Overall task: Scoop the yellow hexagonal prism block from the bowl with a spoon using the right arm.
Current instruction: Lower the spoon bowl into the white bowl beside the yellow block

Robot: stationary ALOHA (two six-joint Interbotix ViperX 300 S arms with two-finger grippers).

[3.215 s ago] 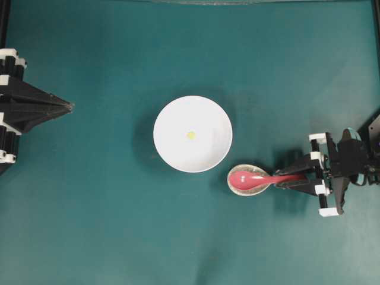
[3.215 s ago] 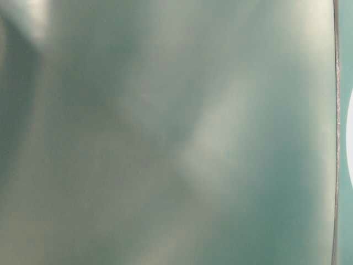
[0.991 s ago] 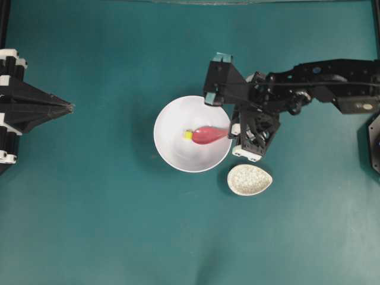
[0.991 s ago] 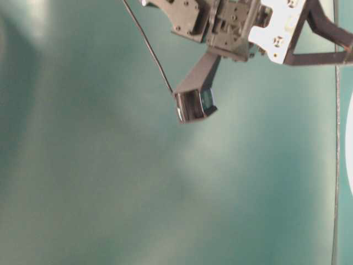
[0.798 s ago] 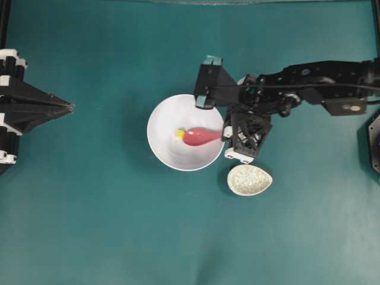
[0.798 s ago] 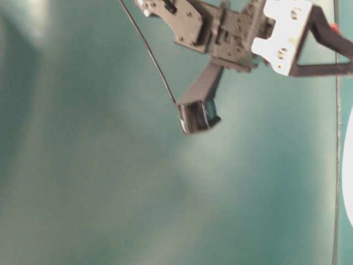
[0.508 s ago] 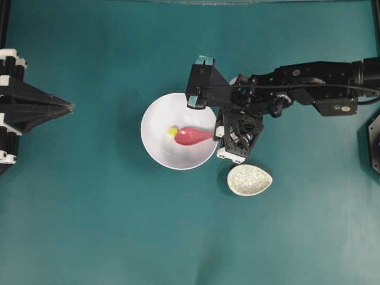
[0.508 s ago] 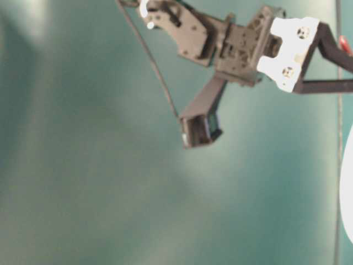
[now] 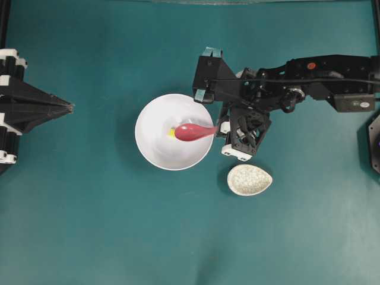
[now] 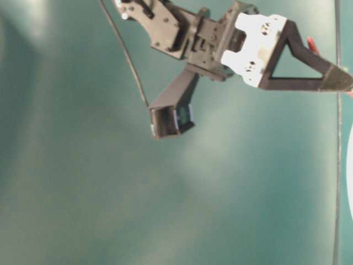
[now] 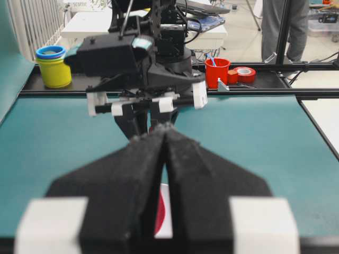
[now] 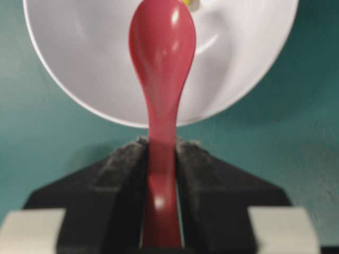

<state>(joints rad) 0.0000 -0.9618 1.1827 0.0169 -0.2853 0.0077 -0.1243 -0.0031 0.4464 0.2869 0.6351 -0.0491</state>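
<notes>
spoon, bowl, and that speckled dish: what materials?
Spoon: glossy pinkish-red, sharp highlights, likely plastic or melamine; could be glazed ceramic.
Bowl: plain white with a smooth soft sheen, plastic or ceramic; can't settle which.
Speckled dish: off-white with dark flecks, looks like glazed stoneware.

Teal tabletop (image 9: pixel 89 225); cluttered bench (image 11: pixel 233 79) behind.

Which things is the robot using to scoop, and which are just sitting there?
Using: spoon, yellow block, white bowl, right gripper.
Just sitting: speckled dish, left gripper.
</notes>
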